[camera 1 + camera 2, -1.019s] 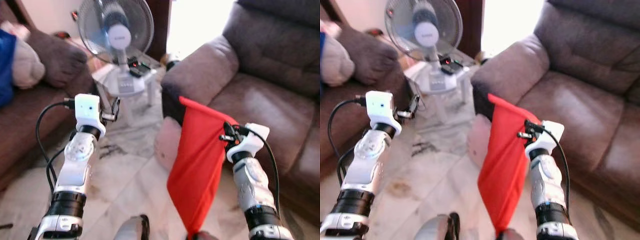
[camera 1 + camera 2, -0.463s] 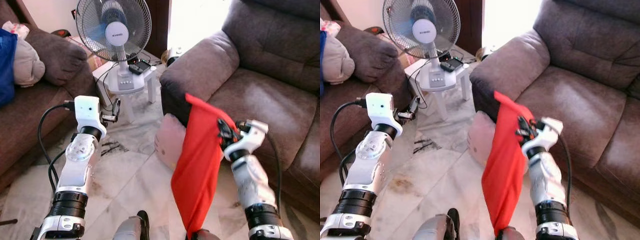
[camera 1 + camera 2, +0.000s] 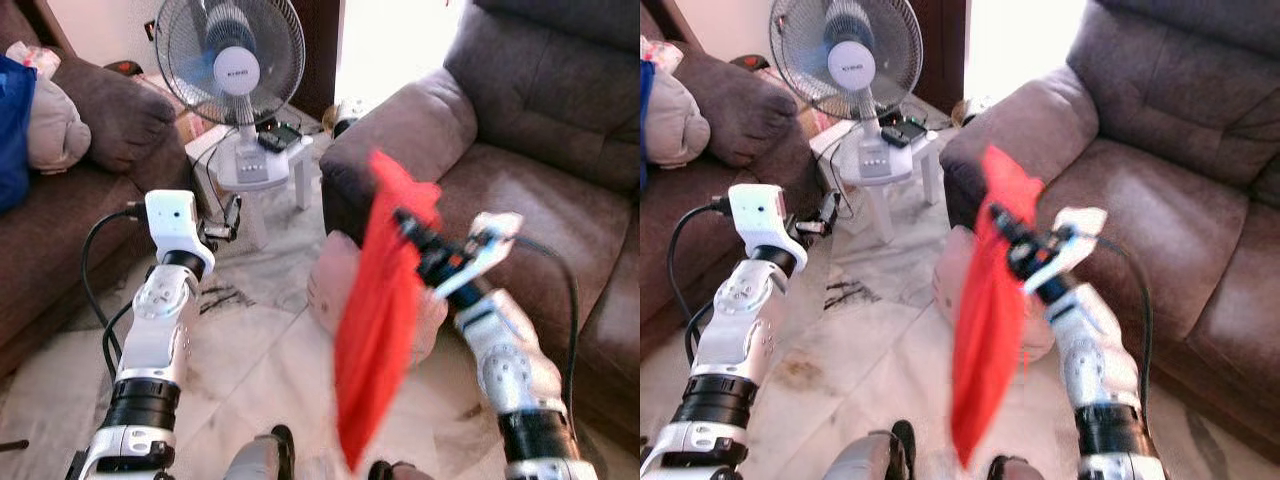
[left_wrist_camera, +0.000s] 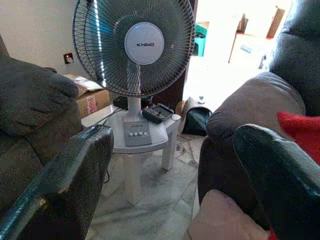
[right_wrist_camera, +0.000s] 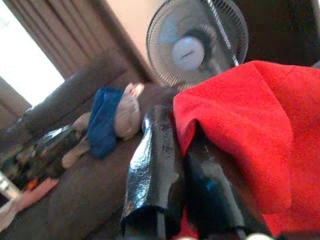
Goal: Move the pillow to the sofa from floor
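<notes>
Marble floor (image 3: 250, 350), pale with grey veining, runs between two dark brown sofas. Right-hand sofa (image 3: 560, 150) has a broad padded arm and a bare seat cushion; left-hand sofa (image 3: 90, 150) carries a stuffed toy (image 3: 50, 125) with blue cloth against its back. Between them, at the far end of the floor, a small white stool (image 3: 255, 175) bears a pedestal fan (image 3: 232, 60), with a dark remote-like item beside the fan's base and a cardboard box (image 4: 87, 97) behind it near the wall. Bright doorway beyond. Red cloth (image 3: 380, 320), limp, hangs in the air in front of the right-hand sofa's arm, its top corner about level with the arm and its lower end dangling toward the floor. Right gripper (image 3: 415, 235) has its fingers closed together on the cloth's upper part; the right wrist view shows both black fingers side by side against red fabric. A pale pink cushion (image 3: 335, 280) sits on the floor at the base of the sofa arm, partly hidden behind the cloth. Left gripper (image 3: 228, 215) is raised over the floor toward the stool, fingers apart, holding nothing.
</notes>
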Robot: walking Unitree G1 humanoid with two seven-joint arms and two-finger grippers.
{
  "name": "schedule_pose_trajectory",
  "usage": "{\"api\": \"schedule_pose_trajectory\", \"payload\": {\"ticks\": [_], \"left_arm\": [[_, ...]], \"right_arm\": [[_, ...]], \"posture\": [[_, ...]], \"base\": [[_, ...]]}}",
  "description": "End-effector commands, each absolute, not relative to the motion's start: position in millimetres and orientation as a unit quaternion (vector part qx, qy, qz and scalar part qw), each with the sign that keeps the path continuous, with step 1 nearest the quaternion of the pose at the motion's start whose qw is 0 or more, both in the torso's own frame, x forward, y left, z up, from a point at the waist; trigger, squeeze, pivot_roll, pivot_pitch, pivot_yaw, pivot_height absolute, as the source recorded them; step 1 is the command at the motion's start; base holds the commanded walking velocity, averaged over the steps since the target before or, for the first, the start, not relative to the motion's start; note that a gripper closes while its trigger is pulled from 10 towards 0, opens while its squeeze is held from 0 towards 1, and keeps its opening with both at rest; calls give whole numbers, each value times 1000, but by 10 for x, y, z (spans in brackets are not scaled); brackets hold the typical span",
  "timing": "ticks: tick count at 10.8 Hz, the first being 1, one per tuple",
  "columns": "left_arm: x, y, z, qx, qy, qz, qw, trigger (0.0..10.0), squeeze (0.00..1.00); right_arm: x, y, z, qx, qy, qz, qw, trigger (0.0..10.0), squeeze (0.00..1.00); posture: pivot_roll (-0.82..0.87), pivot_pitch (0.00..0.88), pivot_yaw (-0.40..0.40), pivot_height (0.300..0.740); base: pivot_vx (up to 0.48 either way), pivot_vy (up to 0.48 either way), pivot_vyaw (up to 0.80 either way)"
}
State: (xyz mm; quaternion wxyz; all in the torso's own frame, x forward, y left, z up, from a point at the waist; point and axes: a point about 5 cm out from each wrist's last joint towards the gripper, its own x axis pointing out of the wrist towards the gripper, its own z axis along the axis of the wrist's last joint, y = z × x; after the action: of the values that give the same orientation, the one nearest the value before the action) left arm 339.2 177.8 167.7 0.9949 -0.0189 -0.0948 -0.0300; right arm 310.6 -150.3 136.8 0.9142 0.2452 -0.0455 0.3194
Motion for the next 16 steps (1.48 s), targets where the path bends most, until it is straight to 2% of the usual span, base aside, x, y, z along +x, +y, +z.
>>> {"api": "schedule_pose_trajectory", "payload": {"ticks": [1, 2, 5, 8, 10, 12, 13, 14, 15, 16], "left_arm": [[3397, 1830, 1719, -41, -101, -17, 994, 10000, 0], [3398, 1847, 1720, -50, -101, -13, 994, 10000, 0], [3425, 1841, 1745, -65, -102, -13, 992, 10000, 0], [3428, 1879, 1767, -81, -104, -10, 991, 10000, 0], [3430, 1879, 1763, -134, -99, -19, 986, 10000, 0], [3445, 1926, 1682, -252, -78, -29, 964, 10000, 0], [3479, 2068, 1555, -335, -57, 9, 941, 10000, 1000], [3492, 2119, 1498, -310, -38, 28, 949, 10000, 1000], [3498, 2109, 1492, -287, -32, 28, 957, 10000, 1000], [3503, 2100, 1530, -283, -41, 31, 958, 10000, 0]], "right_arm": [[3051, -1455, 1693, 241, -109, 380, 886, 10000, 0], [2959, -1429, 1689, 237, -102, 420, 870, 10000, 0], [2898, -1487, 1667, 228, -93, 434, 867, 10000, 0], [2783, -1419, 1693, 234, -91, 486, 837, 10000, 0], [2768, -1398, 1711, 239, -95, 497, 829, 10000, 0], [2733, -1398, 1782, 240, -105, 511, 818, 10000, 0], [2708, -1378, 1861, 240, -118, 523, 810, 10000, 0], [2721, -1354, 1876, 232, -118, 519, 814, 10000, 0], [2800, -1353, 1859, 222, -113, 494, 833, 10000, 0], [3044, -1408, 1787, 181, -100, 402, 892, 10000, 0]], "posture": [[88, 90, -20, 740], [89, 93, -20, 740], [85, 101, -17, 740], [89, 93, -17, 740], [90, 87, -17, 740], [86, 76, -14, 740], [78, 68, -14, 740], [74, 63, -15, 740], [75, 64, -18, 740], [76, 69, -23, 740]], "base": [[0, 0, 0], [0, 0, 0], [0, 0, 0], [0, 0, 0], [0, 0, 0], [0, 0, 0], [0, 0, 0], [0, 0, 0], [0, 0, 0], [0, 0, 0]]}}
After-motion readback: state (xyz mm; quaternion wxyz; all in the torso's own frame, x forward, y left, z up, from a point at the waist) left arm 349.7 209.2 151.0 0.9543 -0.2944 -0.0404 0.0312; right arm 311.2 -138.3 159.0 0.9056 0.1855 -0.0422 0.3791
